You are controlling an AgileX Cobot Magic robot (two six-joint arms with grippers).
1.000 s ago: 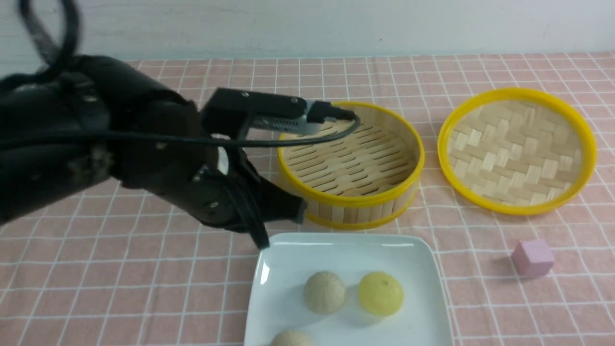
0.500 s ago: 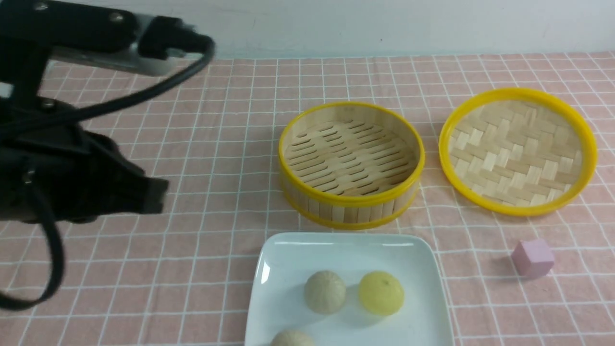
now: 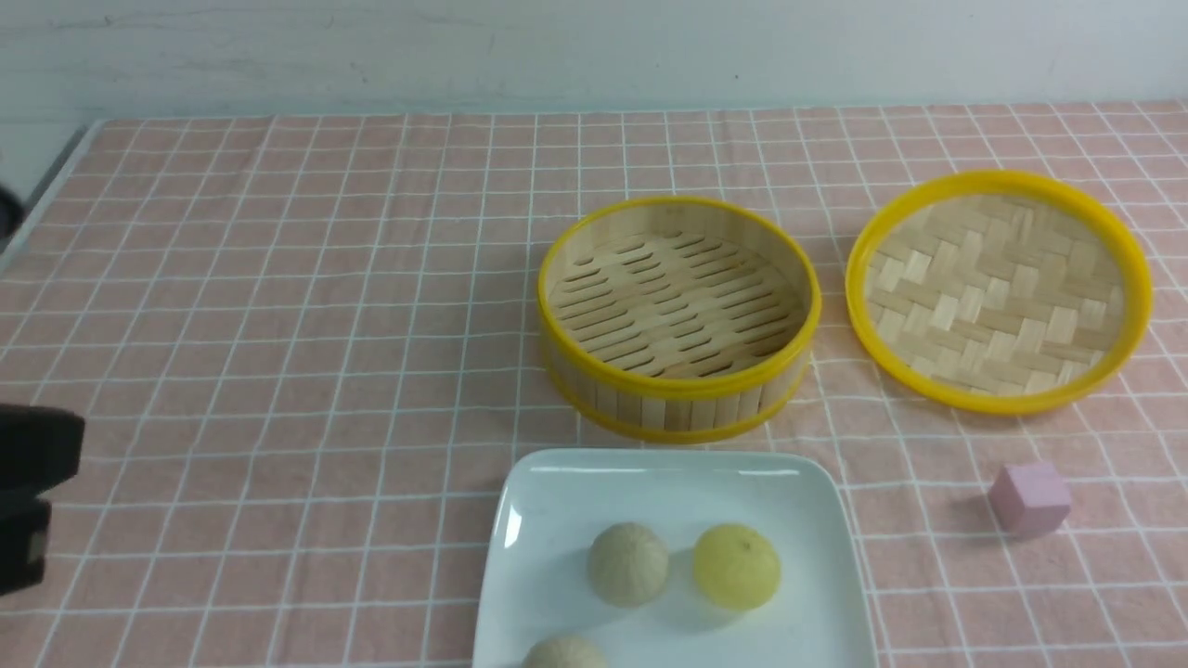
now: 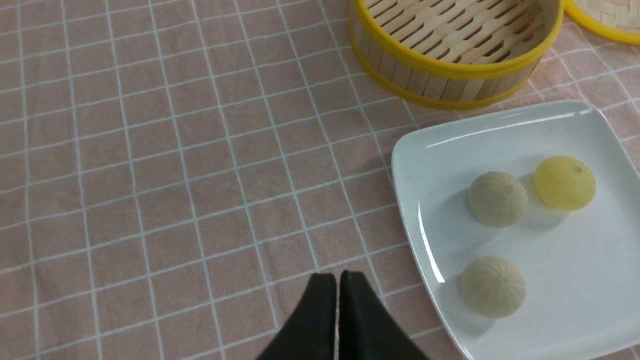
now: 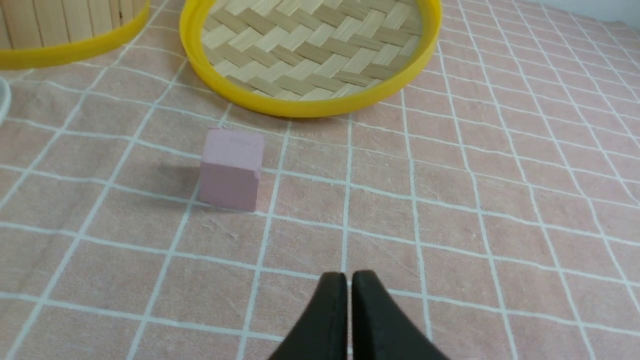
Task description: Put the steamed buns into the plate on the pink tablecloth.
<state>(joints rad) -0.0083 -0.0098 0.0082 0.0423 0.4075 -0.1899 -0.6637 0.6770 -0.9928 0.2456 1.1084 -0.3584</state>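
1. Pink tablecloth (image 3: 278, 306): soft, checked, covers the table.
2. Bamboo steamer (image 3: 677, 320) and its woven lid (image 3: 998, 288): both lie empty beyond the plate.
3. Plate (image 3: 557, 501): glossy, rigid, likely slippery.
4. Steamed buns: two pale (image 3: 628, 563) (image 4: 492, 286), one yellow (image 3: 736, 566), all on the plate (task looks finished). Probably light and squashy; best held gently across the dome's sides.
5. Left gripper (image 4: 337, 280): pressed together, empty, raised well to the left of the plate.
6. Right gripper (image 5: 348, 279): likewise empty, near a pink cube (image 5: 231, 167).
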